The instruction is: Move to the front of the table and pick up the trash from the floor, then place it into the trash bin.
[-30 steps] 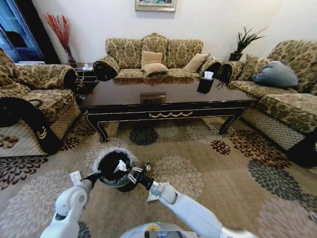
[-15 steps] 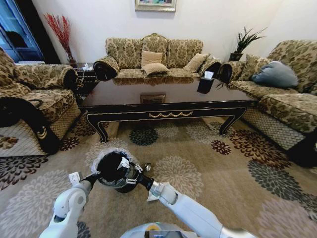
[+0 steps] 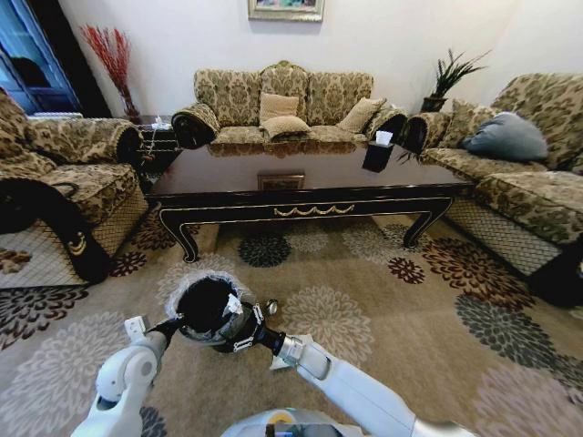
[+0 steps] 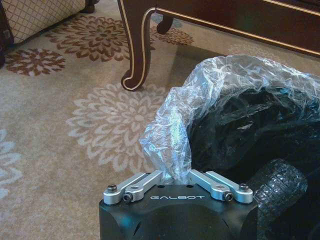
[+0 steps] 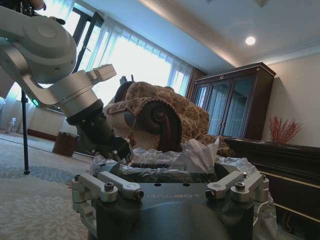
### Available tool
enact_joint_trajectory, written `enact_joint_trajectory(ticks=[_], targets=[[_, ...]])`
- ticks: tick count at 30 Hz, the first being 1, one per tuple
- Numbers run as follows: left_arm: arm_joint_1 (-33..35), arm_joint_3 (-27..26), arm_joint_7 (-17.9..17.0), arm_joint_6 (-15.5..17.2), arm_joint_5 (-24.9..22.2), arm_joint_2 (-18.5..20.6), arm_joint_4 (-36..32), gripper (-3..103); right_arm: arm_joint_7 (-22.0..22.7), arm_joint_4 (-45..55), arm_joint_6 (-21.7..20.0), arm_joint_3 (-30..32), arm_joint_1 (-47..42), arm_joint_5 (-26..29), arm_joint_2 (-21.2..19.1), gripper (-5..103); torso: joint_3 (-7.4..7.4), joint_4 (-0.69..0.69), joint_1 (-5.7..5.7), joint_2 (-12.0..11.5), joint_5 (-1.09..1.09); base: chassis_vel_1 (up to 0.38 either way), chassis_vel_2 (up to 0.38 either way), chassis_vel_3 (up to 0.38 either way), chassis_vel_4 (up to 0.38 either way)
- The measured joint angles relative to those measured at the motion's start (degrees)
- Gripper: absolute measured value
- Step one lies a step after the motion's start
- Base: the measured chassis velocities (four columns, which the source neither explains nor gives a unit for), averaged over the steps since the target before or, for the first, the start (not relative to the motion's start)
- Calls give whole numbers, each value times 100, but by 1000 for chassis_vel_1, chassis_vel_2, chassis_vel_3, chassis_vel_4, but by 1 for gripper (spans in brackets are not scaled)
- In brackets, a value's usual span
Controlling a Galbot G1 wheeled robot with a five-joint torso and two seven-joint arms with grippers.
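On open floor [image 3: 383, 309] before the table [image 3: 310, 191], left gripper [image 3: 175, 321] pinches the trash bin [image 3: 208, 309] liner edge; right gripper [image 3: 239, 319] is open at the rim, white trash [image 3: 234, 306] released.

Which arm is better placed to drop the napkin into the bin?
Right: the right gripper hangs open at the trash bin's rim, the white napkin already released, while the left gripper pinches the liner.

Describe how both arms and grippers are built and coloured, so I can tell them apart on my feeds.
Both arms have glossy white rounded shells. Left gripper and right gripper: black block bodies printed "GALBOT", with silver bolted metal finger linkages. Black corrugated sleeve beside the left gripper.
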Motion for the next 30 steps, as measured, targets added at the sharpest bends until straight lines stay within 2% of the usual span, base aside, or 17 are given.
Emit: enact_joint_trajectory(ticks=[11, 16, 18, 22, 25, 26, 30], targets=[[23, 7, 6, -5, 36, -26, -7, 2, 53, -28, -20, -52, 84, -2, 59, 100, 0, 0, 0, 0, 0, 0, 0, 0, 0], [21, -16, 12, -8, 36, -25, -6, 2, 249, -30, -78, -56, 107, 63, 85, 100, 0, 0, 0, 0, 0, 0, 0, 0, 0], [15, -129, 15, -8, -15, -16, -5, 2, 553, -46, -156, 9, 107, 199, 122, 100, 0, 0, 0, 0, -1, 0, 0, 0, 0], [17, -352, 14, -2, -133, 32, -2, 2, 856, -39, -299, 122, 113, 467, 135, 100, 0, 0, 0, 0, -1, 0, 0, 0, 0], [92, -665, -102, 48, -202, 193, 85, 2, 1322, -17, -571, 245, 117, 903, 167, 100, 0, 0, 0, 0, -1, 0, 0, 0, 0], [92, -665, -102, 48, -202, 193, 85, 2, 1322, -17, -571, 245, 117, 903, 167, 100, 0, 0, 0, 0, -1, 0, 0, 0, 0], [234, -1157, -77, 64, -405, 466, 230, 2, 1827, -45, -968, 440, 35, 1394, 264, 100, 0, 1, 0, 0, -3, 0, 0, 0, 0]])
